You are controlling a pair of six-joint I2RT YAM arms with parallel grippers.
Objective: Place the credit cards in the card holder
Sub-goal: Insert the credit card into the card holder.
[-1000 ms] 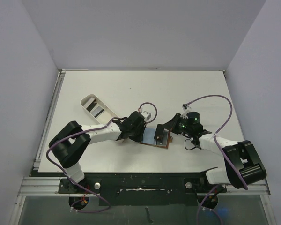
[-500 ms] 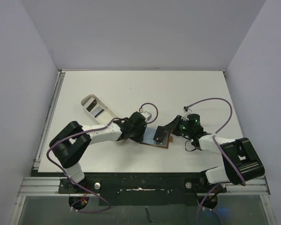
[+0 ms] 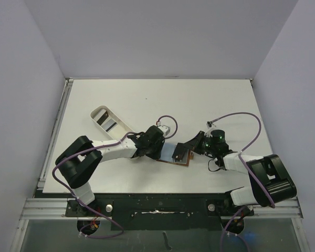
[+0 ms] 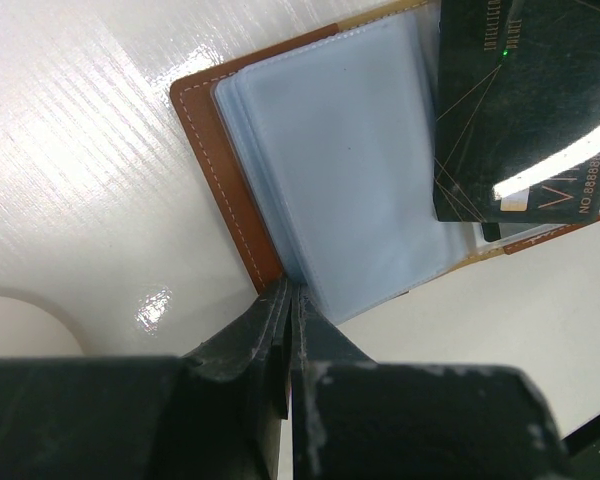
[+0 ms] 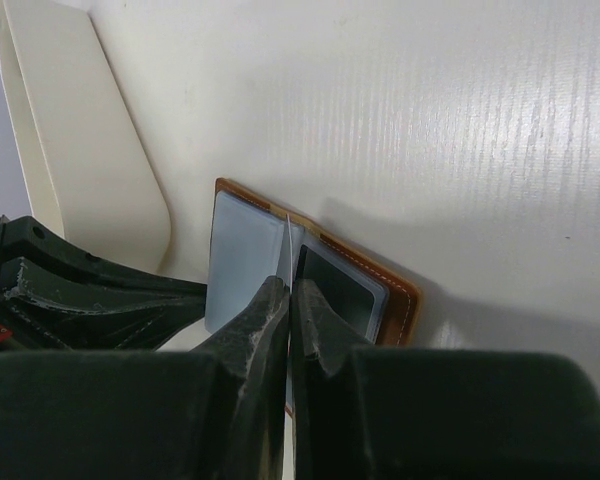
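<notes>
The card holder [image 3: 174, 162] lies open between the arms, brown leather with pale clear sleeves [image 4: 350, 160]. My left gripper [image 4: 290, 292] is shut on its near left edge, also seen in the top view [image 3: 159, 150]. My right gripper [image 5: 289, 288] is shut on a thin card seen edge-on [image 5: 291, 235], held upright over the sleeves. In the left wrist view this is a black card with gold print [image 4: 525, 110] at the holder's right side. A dark card face [image 5: 342, 292] shows in the right-hand sleeve. In the top view the right gripper [image 3: 192, 147] is over the holder's right half.
A long white oblong tray [image 3: 102, 113] lies at the back left of the holder, with a grey card [image 3: 109, 125] inside; its wall shows in the right wrist view [image 5: 80, 150]. Purple cables loop above both wrists. The table's front edge is close below the holder.
My right wrist has come slightly down and left, bringing the black card closer over the holder. The left gripper has kept its hold in the same place.
</notes>
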